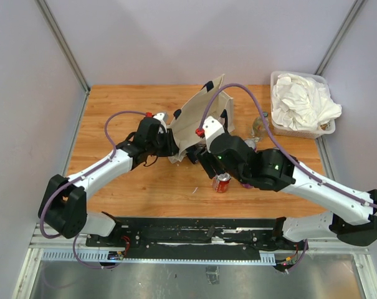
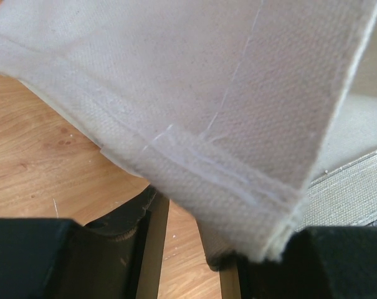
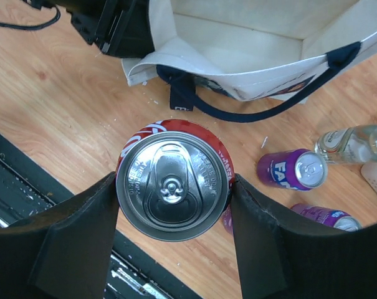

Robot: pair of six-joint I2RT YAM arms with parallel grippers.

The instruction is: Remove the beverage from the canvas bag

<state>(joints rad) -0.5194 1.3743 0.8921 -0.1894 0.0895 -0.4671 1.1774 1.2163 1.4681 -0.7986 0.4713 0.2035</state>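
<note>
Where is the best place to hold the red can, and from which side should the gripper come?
Grip the red can on its round side wall, just below the top rim, coming straight down from above. It is upright with the lid facing up, so opposite sides are free. The right gripper has one finger on each side this way.

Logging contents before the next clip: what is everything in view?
Canvas bag: one, cream with navy handles, table centre.
Red can: one, red, upright, near side of the bag.
Purple cans: at least two, purple, lying right of the bag.
Bottle: one, clear, beside the purple cans.
Tub: one, clear, far right corner, holding white cloths.
Table: one, wood.
Left arm: white and black, jaws at the bag's edge, grip hidden.
Right arm: white and black, jaws shut on the red can.
</note>
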